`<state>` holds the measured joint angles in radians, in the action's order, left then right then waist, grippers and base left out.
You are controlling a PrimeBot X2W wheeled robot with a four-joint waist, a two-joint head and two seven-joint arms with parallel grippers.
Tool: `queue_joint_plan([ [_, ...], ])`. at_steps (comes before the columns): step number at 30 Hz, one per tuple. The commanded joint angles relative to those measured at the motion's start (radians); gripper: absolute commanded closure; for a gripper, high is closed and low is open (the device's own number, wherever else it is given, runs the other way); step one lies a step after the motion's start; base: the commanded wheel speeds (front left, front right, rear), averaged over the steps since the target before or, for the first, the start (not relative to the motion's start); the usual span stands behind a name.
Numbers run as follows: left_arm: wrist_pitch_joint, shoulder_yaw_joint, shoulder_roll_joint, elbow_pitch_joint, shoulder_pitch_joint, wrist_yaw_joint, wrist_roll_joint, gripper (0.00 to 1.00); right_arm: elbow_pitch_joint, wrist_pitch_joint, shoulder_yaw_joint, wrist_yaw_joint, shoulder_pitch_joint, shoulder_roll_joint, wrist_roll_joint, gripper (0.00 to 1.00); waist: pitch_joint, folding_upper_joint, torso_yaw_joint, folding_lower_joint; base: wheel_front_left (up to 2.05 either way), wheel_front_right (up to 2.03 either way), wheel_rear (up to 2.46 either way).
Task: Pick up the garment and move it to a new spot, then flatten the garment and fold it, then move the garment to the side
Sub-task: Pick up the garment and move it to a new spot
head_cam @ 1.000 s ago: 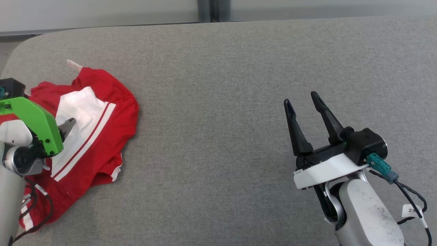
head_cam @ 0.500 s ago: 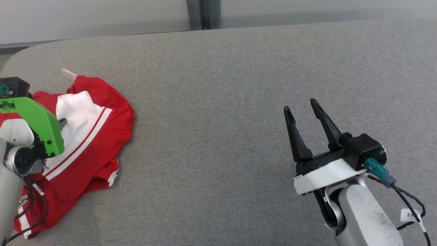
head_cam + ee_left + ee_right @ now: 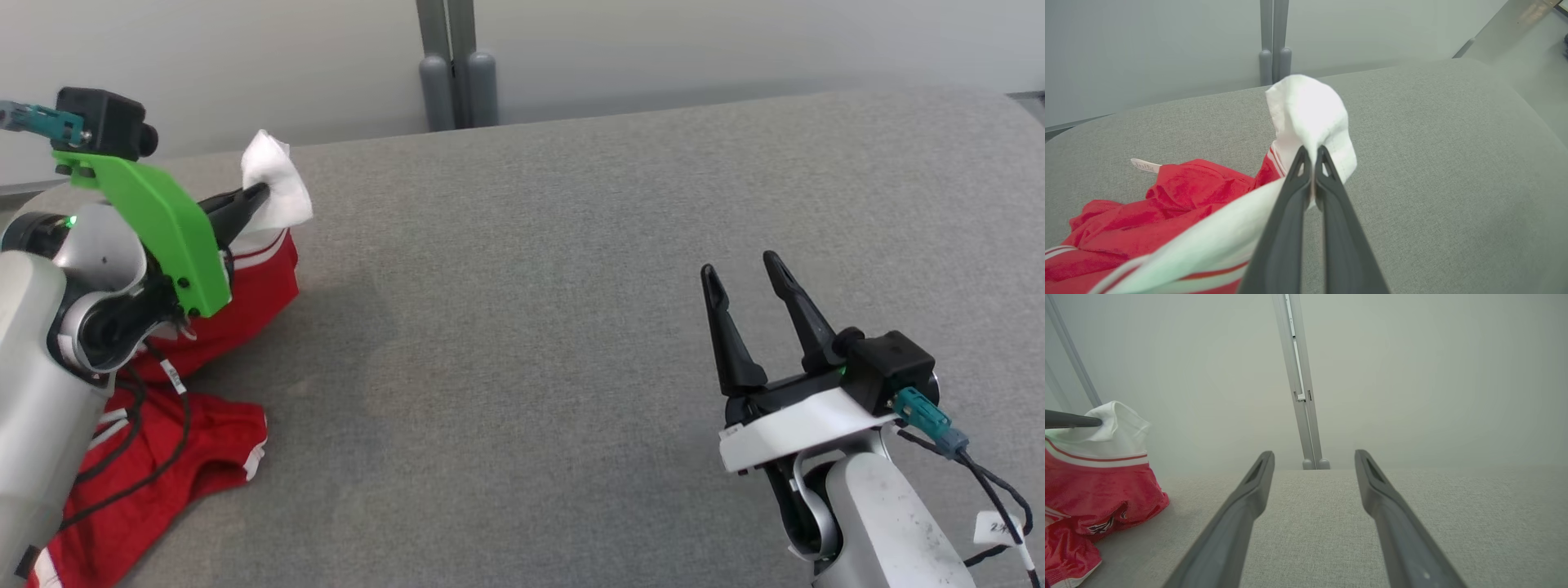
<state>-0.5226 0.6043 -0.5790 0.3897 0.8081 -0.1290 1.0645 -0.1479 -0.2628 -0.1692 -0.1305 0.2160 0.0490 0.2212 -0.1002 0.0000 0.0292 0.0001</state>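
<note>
The garment [image 3: 245,286] is red with a white panel and white stripes, at the left end of the grey table. My left gripper [image 3: 255,196] is shut on its white part and holds that part raised, while the red rest hangs down and trails on the table. In the left wrist view the two fingers are pressed together on the white cloth [image 3: 1310,114], with the red folds [image 3: 1167,196] below left. The right wrist view shows the lifted garment [image 3: 1098,473] at its left edge. My right gripper [image 3: 744,278] stands open over bare table at the lower right, holding nothing.
The grey fabric-covered table [image 3: 531,310] stretches wide between the two arms. A pale wall with a grey vertical post [image 3: 449,73] stands behind the far edge. Black cables [image 3: 988,490] hang from my right wrist.
My left gripper has shut on the white part of the garment and lifted it up off the table. The head view has tilted up. The right gripper has stayed open.
</note>
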Motion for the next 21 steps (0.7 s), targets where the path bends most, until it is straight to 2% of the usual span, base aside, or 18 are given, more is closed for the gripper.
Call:
queue_joint_plan([
  [1,-0.001,0.012,0.012,-0.027,0.015,-0.002,0.012,1.0,0.004,-0.003,0.009,0.0,-0.003,0.003,0.004,0.0,0.025,0.0,0.063,-0.0001,0.0,0.0,0.0],
  [6,-0.006,0.048,0.049,-0.123,0.061,-0.002,0.005,1.0,0.007,-0.003,0.026,0.0,0.0,0.003,-0.014,0.0,0.039,0.0,0.153,-0.0001,0.0,0.0,0.0],
  [12,0.03,0.061,0.139,-0.209,0.144,-0.002,0.006,1.0,0.016,-0.003,0.068,0.0,0.006,0.002,-0.032,0.0,0.029,0.0,0.221,-0.0001,0.0,0.0,0.0],
  [18,0.108,0.013,0.218,-0.264,0.202,-0.002,0.045,1.0,0.024,-0.003,0.09,0.0,0.0,0.002,-0.019,0.0,-0.003,0.0,0.223,-0.0001,0.0,0.0,0.0],
  [21,0.126,-0.001,0.215,-0.268,0.191,-0.002,0.056,1.0,0.024,-0.003,0.087,0.0,-0.001,0.002,-0.018,0.0,-0.014,0.0,0.205,-0.0001,0.0,0.0,0.0],
])
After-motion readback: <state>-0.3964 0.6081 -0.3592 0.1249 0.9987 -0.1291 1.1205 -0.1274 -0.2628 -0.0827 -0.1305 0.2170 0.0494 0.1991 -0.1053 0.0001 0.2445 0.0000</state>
